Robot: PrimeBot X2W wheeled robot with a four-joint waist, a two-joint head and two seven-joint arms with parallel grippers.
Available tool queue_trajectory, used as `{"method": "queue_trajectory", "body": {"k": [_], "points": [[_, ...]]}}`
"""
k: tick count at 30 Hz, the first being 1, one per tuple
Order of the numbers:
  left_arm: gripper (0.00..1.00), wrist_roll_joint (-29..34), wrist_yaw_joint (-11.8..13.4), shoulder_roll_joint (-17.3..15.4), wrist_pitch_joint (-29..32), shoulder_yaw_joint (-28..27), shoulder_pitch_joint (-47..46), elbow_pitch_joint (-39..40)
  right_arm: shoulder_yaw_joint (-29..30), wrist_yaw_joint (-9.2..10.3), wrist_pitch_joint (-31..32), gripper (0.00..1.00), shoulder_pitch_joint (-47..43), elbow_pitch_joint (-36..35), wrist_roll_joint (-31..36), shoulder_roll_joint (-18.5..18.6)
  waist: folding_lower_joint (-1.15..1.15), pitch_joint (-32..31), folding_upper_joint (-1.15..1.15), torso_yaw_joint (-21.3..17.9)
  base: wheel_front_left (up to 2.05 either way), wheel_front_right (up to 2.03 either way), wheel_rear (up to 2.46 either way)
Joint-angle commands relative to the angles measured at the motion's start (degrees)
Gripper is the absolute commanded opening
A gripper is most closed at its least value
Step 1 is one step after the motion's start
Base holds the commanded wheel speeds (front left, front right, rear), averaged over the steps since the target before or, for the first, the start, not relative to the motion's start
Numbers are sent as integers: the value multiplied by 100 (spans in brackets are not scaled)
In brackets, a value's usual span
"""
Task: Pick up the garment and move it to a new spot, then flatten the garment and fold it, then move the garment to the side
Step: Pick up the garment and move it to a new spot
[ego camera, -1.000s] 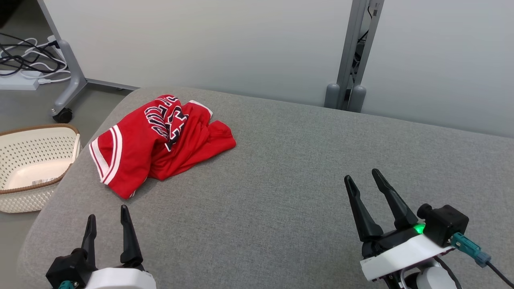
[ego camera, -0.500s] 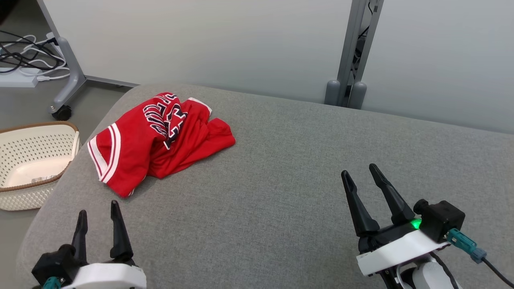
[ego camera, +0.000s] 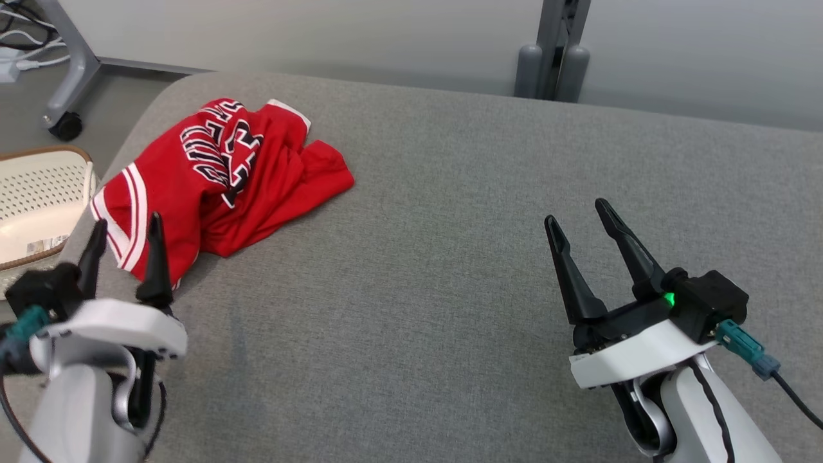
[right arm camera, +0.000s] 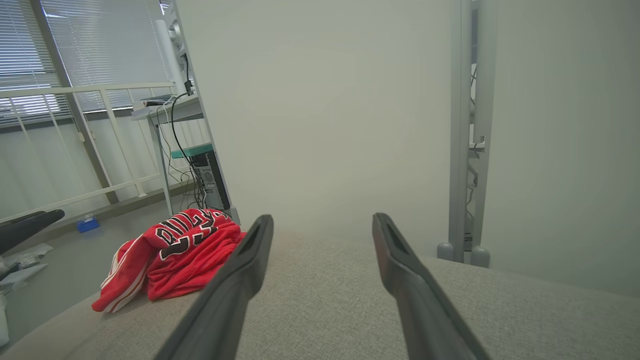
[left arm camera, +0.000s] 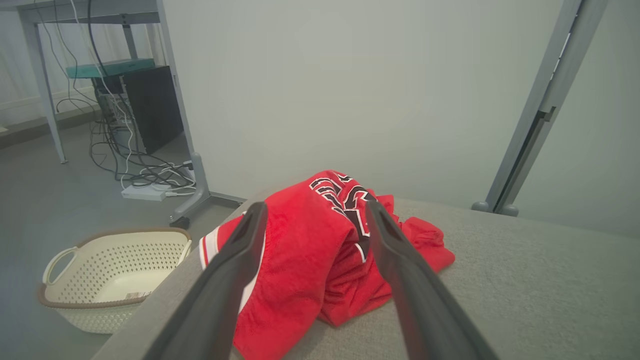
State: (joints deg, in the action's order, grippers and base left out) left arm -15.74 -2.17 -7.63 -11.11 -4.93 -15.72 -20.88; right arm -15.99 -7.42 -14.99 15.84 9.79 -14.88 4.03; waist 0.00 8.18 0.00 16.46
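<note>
Where its far left corner curves away, the broad grey fabric-covered table carries the crumpled red garment, a jersey with white stripes and black-and-white lettering. It is bunched in folds, so the lettering is broken up and cannot be read whole, and its outline is hard to make out. Beside that corner, down on the grey floor, stands a cream perforated plastic basket with a brown rim, cut off by the head view's left edge. The left tool hangs at the garment's near striped edge, its two dark fingers spread apart with nothing between them. One finger overlaps the stripes in the head view, and whether it touches the cloth cannot be told. The right tool is well apart from the garment, over bare table on the right, and it too is spread and empty.
</note>
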Motion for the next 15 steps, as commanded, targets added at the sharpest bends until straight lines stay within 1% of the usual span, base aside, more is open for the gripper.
{"method": "queue_trajectory", "body": {"k": [1, 4, 7, 11, 15], "points": [[100, 33, -109, -220, 224, -25, -406, -170, -22, -12, -33, 100, 141, -47, 61, 43, 0, 288, 0, -152, 0, 0, 0], [100, -76, -268, -549, 711, -45, -1035, -542, -35, -12, -34, 100, 277, -80, 120, 54, 0, 501, 0, -259, 0, 0, 0], [100, -153, -407, -860, 1366, 55, -1580, -906, -28, -13, -35, 100, 386, -97, 162, 53, 0, 686, 0, -361, 0, 0, 0], [100, -437, -491, -1125, 2309, 158, -2151, -1253, -17, -13, -35, 100, 473, -133, 170, 48, 0, 873, 0, -490, 0, 0, 0], [100, -921, -532, -1207, 3110, 196, -2595, -1497, -9, -13, -35, 100, 517, -161, 179, 36, 0, 1008, 0, -577, 0, 0, 0]]}}
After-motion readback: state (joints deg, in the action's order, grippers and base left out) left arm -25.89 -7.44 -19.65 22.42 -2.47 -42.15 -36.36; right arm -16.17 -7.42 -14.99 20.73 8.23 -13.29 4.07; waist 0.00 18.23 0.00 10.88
